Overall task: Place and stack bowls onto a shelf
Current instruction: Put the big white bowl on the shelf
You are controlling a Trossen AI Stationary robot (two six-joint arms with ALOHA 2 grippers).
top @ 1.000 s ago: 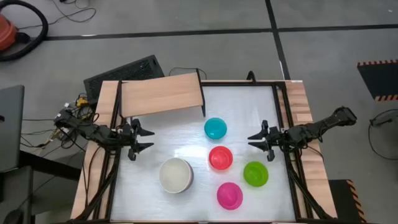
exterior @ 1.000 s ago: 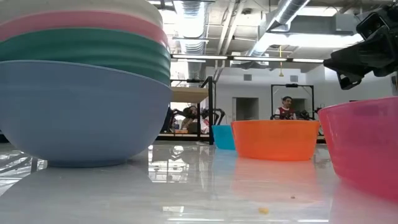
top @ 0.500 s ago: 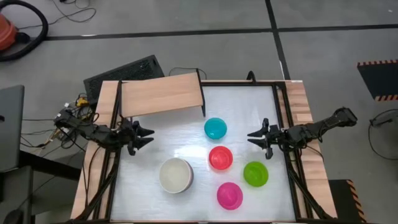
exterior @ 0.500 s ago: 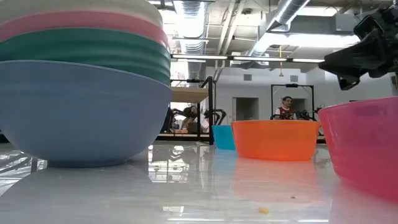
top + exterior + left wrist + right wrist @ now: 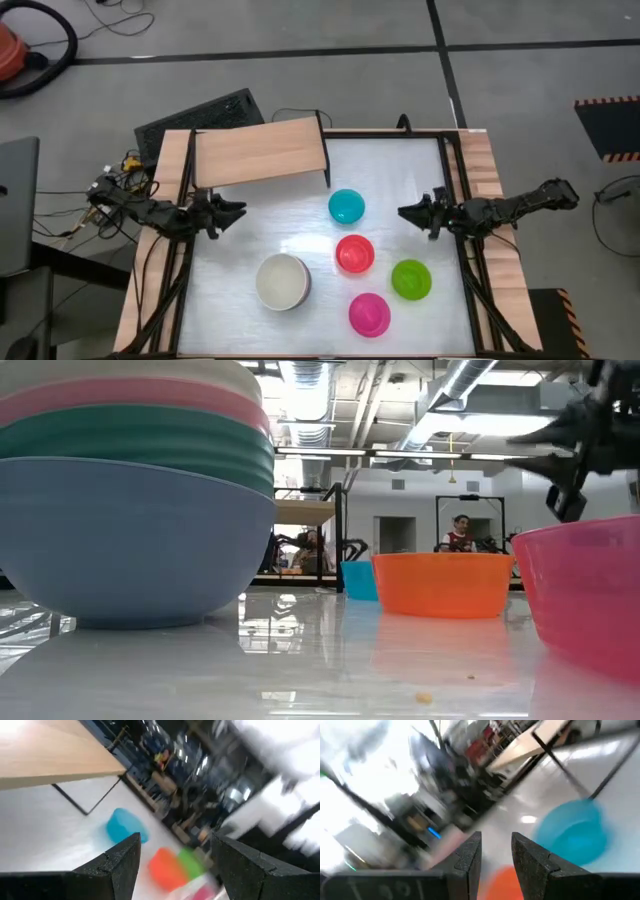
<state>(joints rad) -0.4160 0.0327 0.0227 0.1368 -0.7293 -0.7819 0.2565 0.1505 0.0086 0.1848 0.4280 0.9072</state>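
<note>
The stack of larger bowls [image 5: 283, 281] stands near the table's front; in the low view the stack [image 5: 130, 490] rests on its light blue bottom bowl, with dark green, pale pink and white above. The cyan bowl [image 5: 346, 206], red bowl [image 5: 354, 254], lime green bowl [image 5: 410, 279] and magenta bowl [image 5: 368, 314] sit apart on the table. The light-wood shelf [image 5: 262, 150] stands at the far left. My left gripper [image 5: 238, 209] hovers open at the left edge. My right gripper [image 5: 404, 212] hovers open to the right of the cyan bowl.
Wooden side rails [image 5: 485, 170] border the white tabletop. The shelf's black legs [image 5: 326, 160] stand close to the cyan bowl. Bare tabletop [image 5: 290, 215] lies between my left gripper and the small bowls. A person [image 5: 460, 532] sits far off in the room behind.
Both grippers have rolled about their own axes at their places: the fingers, spread side by side in the high view a second ago, now stand one above the other. No bowl has moved.
</note>
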